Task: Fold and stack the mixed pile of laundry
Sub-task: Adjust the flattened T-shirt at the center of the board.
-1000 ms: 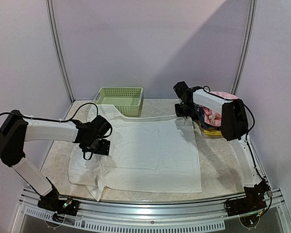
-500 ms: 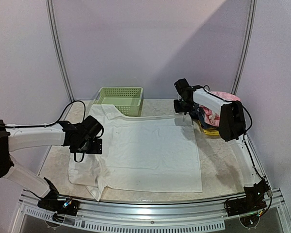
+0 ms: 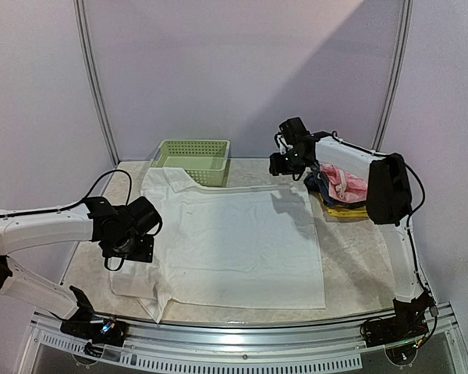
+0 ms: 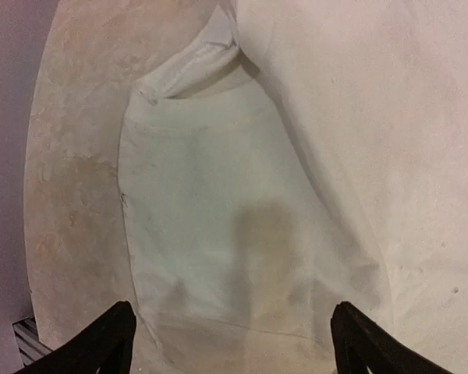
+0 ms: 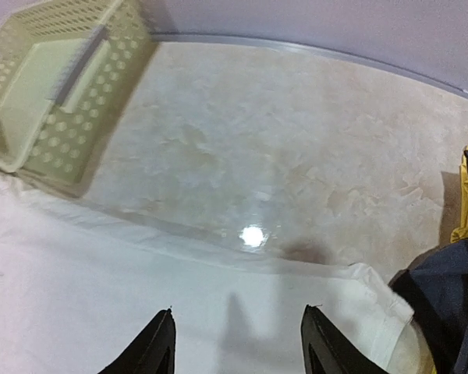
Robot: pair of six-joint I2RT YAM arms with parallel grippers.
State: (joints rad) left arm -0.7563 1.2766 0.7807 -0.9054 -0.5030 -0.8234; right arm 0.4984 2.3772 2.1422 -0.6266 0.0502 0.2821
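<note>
— What's changed with the white piece [image 3: 249,241]?
— It lies spread flat, under my left gripper [image 4: 232,315] and just ahead of my right gripper [image 5: 238,319]; both have drawn back off it, jaws wide, holding nothing
— Meaning?
— Spreading looks done; folding comes next

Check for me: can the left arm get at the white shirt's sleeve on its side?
Likely yes: the left gripper hangs open directly over the sleeve of the white shirt, and nothing lies on it.
</note>
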